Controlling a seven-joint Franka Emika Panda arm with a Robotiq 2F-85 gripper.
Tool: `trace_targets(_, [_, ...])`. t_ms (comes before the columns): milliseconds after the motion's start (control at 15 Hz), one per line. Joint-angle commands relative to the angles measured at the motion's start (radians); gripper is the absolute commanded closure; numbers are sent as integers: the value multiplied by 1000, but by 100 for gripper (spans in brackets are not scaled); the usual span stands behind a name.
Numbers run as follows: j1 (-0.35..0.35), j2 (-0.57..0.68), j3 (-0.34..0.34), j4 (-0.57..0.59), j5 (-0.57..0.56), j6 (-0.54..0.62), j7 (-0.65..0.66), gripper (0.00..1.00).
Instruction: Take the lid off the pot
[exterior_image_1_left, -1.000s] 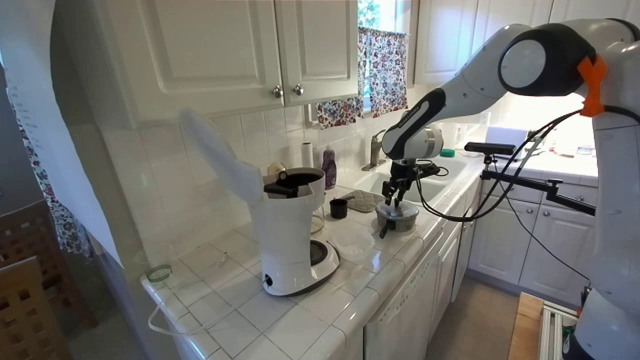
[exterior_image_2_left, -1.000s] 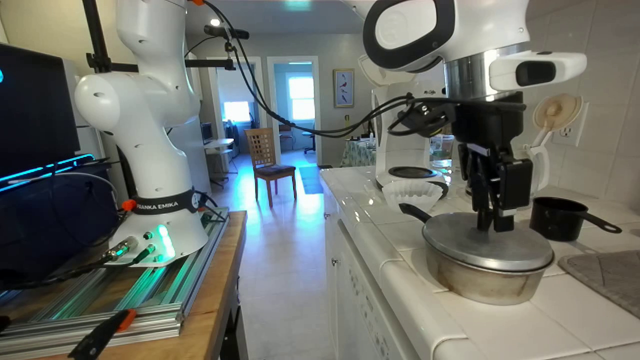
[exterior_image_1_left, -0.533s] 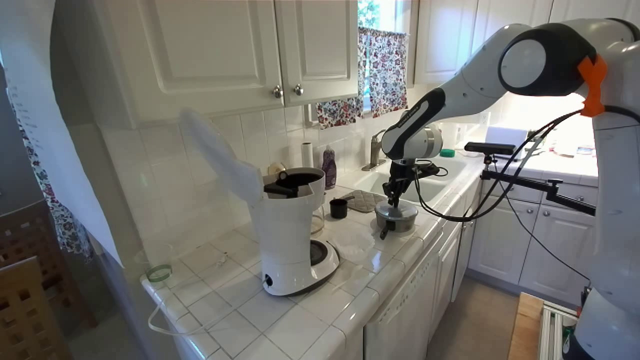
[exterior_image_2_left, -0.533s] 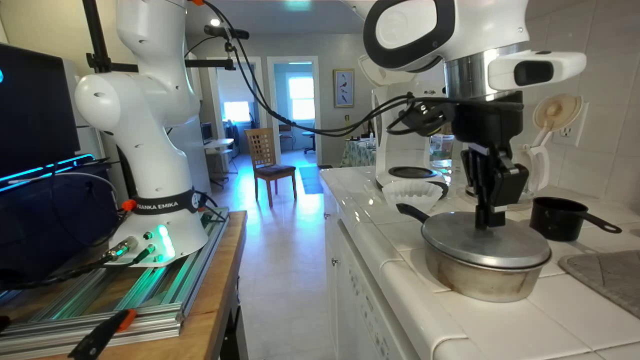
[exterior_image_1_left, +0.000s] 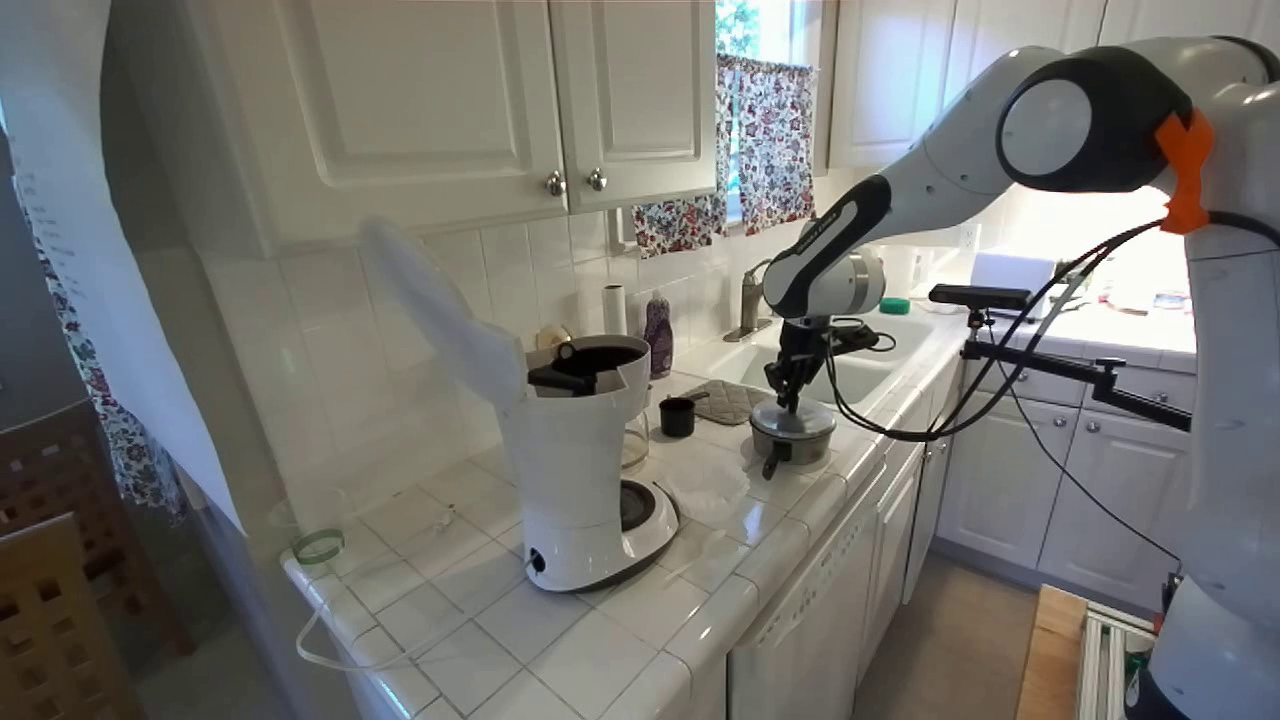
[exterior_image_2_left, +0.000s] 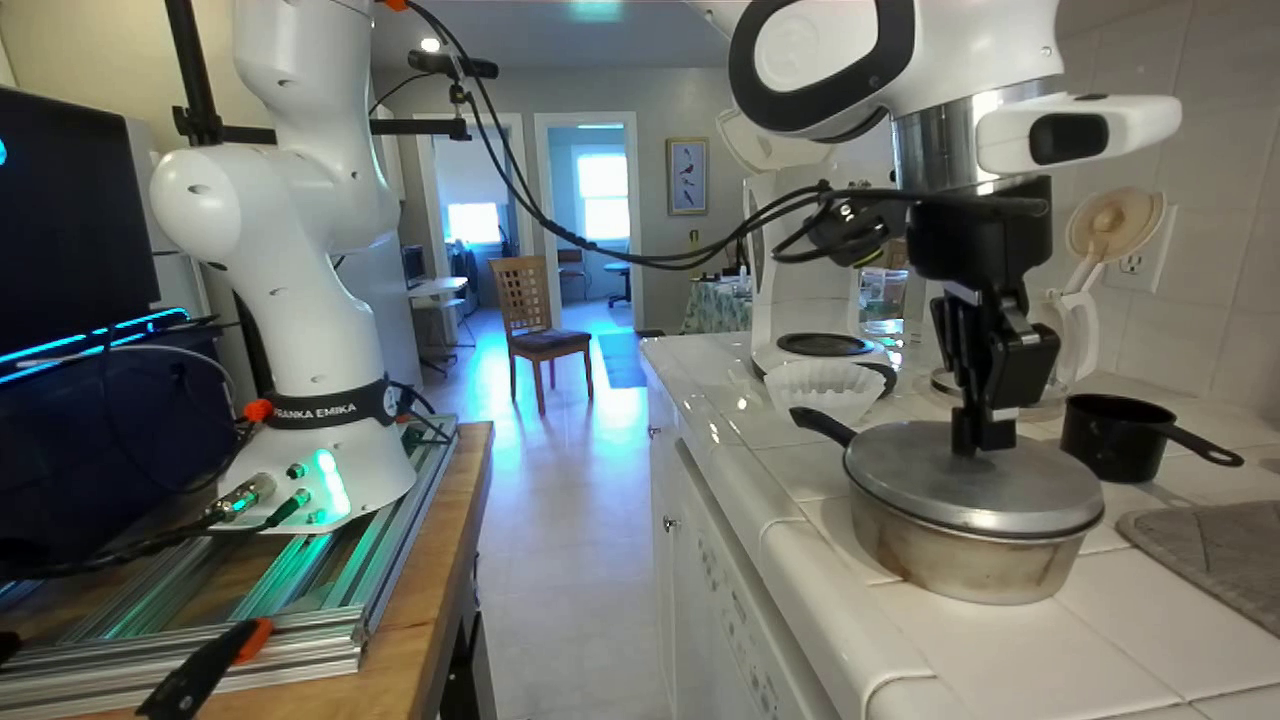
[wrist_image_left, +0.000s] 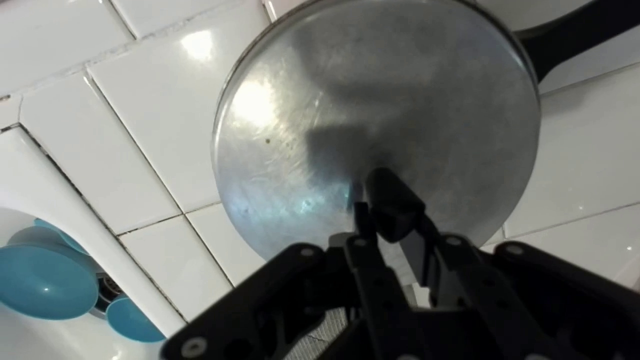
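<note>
– Please, where is the lid (exterior_image_2_left: 968, 492)?
– It sits on the pot (exterior_image_2_left: 970, 566) and covers it, as both exterior views show.
– And the gripper (exterior_image_2_left: 983, 440), how does it stand?
– It points down, and in the wrist view its fingers (wrist_image_left: 365, 225) pinch the dark knob (wrist_image_left: 397, 212) of the lid. Near the pot, a small black cup (exterior_image_2_left: 1112, 438) stands on the tiled counter (exterior_image_2_left: 1140, 615).

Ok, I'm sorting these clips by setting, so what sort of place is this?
A kitchen, probably in a home: there is a sink set into a tiled counter, and a white coffee maker standing on that counter.
</note>
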Motion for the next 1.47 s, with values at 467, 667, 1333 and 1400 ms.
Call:
trace_targets(467, [14, 15, -14, 33, -39, -22, 55, 95])
trace_targets(667, [18, 20, -17, 31, -55, -18, 64, 55])
trace_targets(1333, [37, -18, -21, -5, -107, -43, 72, 41])
trace_targets(1400, [39, -19, -21, -5, -112, -51, 75, 52])
